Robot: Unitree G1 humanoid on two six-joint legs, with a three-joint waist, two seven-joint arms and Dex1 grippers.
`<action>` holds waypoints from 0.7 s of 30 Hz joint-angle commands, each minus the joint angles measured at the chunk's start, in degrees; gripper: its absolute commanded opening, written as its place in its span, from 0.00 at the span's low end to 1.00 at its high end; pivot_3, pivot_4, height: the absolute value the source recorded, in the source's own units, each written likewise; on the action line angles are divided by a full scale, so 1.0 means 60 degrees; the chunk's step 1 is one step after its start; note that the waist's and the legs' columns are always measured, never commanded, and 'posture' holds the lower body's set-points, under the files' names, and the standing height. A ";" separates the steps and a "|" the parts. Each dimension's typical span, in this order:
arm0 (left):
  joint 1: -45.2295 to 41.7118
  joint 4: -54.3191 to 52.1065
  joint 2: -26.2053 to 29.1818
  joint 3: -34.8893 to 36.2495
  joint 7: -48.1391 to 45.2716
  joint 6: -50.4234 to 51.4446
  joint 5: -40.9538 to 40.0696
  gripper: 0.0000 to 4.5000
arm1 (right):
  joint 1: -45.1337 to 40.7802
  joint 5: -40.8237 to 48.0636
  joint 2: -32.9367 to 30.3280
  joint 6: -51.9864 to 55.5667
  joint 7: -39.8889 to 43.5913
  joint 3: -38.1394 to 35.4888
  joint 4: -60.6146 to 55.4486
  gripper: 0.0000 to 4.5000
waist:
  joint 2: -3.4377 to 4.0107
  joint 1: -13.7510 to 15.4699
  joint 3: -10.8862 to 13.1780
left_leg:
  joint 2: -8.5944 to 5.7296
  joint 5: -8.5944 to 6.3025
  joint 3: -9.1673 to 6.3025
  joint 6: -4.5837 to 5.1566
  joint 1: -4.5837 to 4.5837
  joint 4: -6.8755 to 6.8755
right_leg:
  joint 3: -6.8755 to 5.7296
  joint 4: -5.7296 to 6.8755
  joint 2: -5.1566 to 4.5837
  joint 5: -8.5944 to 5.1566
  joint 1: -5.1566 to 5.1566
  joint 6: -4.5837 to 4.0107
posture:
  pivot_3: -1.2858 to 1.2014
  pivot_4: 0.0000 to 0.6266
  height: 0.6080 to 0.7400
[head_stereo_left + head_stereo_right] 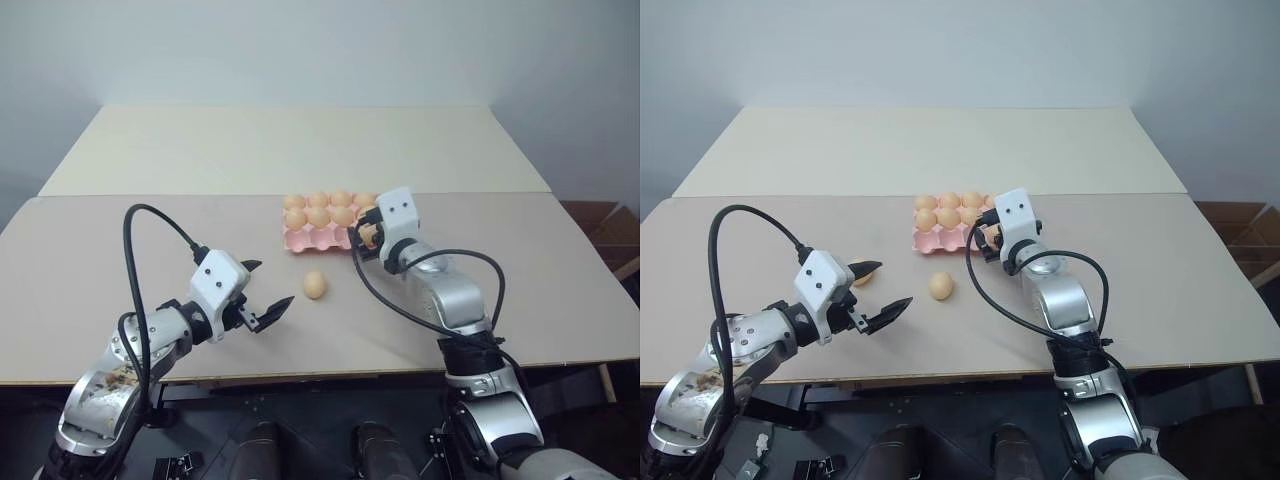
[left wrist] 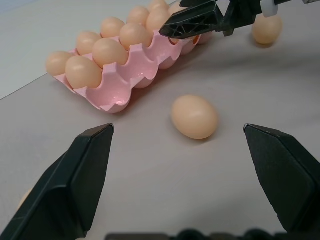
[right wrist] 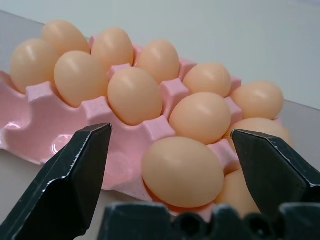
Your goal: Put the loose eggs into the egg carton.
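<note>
Both eye views look down from above the bench [image 1: 150, 260], sharing the egg carton [image 1: 310, 238] (mid-scene). Each wrist view faces that carton low and near, the right nearest.

The flat pink moulded egg carton [image 1: 318, 237] has its 3 o'clock end hidden behind the right gripper [image 1: 362, 238]; cups there cannot be counted.

One egg carton [image 1: 300, 240] holds twelve eggs [image 3: 135, 95]; three loose eggs [image 1: 315, 285] lie outside.
</note>
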 commanded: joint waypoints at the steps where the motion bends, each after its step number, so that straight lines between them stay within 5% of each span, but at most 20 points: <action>1: 0.0153 -0.0401 -0.0201 0.0121 0.0070 -0.0471 -0.0014 1.00 | 0.0896 0.0428 -0.0427 0.0121 0.0356 -0.0744 -0.2458 0.99 | 0.0000 0.0030 0.0000 | -0.0002 -0.0001 0.0000 -0.0001 -0.0005 -0.0001 | -0.0003 -0.0005 -0.0004 -0.0001 -0.0001 0.0001 | 0.52 0.24 1.00; 10: 0.0900 -0.0692 -0.0619 0.0096 0.0008 -0.0956 -0.0240 1.00 | 0.4599 0.1240 -0.0644 -0.0537 0.0954 -0.1273 -0.6408 0.99 | 0.0000 -0.0055 0.0000 | 0.0007 -0.0003 0.0002 -0.0006 0.0015 -0.0003 | 0.0000 -0.0005 0.0000 -0.0005 0.0008 -0.0002 | 0.52 0.24 1.00; 21: 0.1454 -0.0768 -0.1161 -0.0385 0.0222 -0.1454 0.0006 1.00 | 0.9389 0.1129 0.0110 -0.5160 0.1854 -0.1108 -0.6113 0.99 | -0.0002 -0.0008 -0.0001 | 0.0006 -0.0005 0.0008 -0.0008 0.0025 0.0001 | 0.0001 -0.0011 -0.0012 -0.0042 0.0014 -0.0031 | 0.52 0.24 1.00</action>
